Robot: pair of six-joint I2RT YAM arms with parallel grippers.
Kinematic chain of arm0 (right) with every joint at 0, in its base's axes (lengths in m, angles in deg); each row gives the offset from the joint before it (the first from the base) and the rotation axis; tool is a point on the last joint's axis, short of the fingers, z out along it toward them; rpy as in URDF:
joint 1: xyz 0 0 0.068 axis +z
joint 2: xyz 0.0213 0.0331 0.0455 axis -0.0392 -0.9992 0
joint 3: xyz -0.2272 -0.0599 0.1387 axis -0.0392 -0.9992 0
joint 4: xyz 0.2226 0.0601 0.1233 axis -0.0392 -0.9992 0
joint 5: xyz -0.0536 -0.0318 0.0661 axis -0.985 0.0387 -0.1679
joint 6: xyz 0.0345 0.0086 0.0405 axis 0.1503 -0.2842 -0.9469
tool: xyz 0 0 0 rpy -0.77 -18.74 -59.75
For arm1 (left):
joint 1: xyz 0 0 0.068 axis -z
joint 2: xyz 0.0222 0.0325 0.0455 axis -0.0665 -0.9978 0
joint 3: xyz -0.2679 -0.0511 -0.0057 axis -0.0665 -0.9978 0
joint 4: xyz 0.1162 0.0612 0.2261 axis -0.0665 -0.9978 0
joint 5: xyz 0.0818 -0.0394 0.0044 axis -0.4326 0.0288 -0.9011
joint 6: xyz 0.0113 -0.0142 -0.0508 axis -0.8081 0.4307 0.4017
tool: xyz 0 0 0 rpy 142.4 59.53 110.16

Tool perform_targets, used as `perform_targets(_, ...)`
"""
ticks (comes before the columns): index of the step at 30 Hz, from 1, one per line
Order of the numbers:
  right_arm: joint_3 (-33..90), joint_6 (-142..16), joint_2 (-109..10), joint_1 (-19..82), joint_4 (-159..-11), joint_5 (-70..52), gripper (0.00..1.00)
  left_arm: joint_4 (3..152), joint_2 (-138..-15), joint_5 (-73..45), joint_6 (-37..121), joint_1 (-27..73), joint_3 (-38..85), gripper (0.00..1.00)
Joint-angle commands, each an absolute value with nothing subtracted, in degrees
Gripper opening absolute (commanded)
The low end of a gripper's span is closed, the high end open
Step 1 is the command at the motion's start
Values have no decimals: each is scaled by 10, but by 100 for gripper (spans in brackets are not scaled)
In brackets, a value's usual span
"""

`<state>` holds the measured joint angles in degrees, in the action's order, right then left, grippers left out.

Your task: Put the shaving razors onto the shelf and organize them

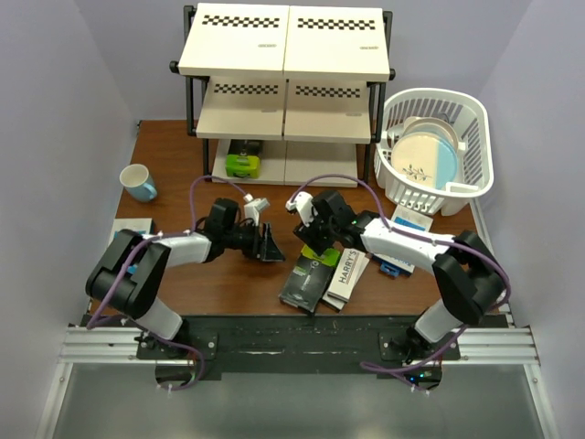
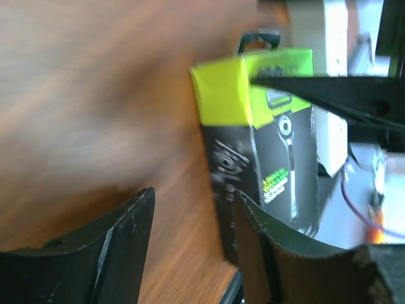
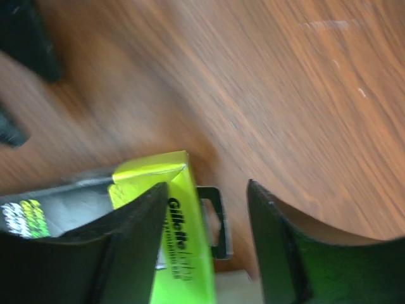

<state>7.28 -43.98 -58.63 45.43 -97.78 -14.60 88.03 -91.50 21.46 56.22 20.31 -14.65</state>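
If starting nearest the arm bases, find a black razor box [image 1: 306, 276] with a lime end flat on the desk [image 1: 228, 283], touching a HARRY'S box [image 1: 348, 274] on its right. Just beyond, note the left gripper [image 1: 271, 245] spread and empty, and the right gripper [image 1: 310, 240] spread over that lime end. Farther back, see another lime-ended box [image 1: 242, 165] on the bottom tier of the shelf [image 1: 283, 55].

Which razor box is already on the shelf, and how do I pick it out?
Find the three-tier shelf at the far edge of the table and look under its boards to the bottom tier, left half. A black razor box with a lime-green end lies there. Its twin lies out on the open table beside a white HARRY'S box.
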Motion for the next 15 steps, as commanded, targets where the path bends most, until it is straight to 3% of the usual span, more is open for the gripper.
perform_targets(1, 98, -484, -674, 466, -982, -60, 50, 819, -827, 163, 540, 124, -137, 57)
perform_targets(2, 121, -496, -697, 471, -977, -57, 42, 793, -791, 162, 528, 112, -140, 56)
perform_targets(6, 214, -514, -768, 501, -979, -45, 28, 723, -698, 148, 488, 87, -140, 56)
perform_targets(11, 368, -530, -848, 528, -981, -39, 28, 709, -580, 112, 502, 80, -176, 57)
perform_targets(15, 400, -535, -822, 537, -1000, -117, 43, 688, -561, 90, 488, 58, -173, 57)
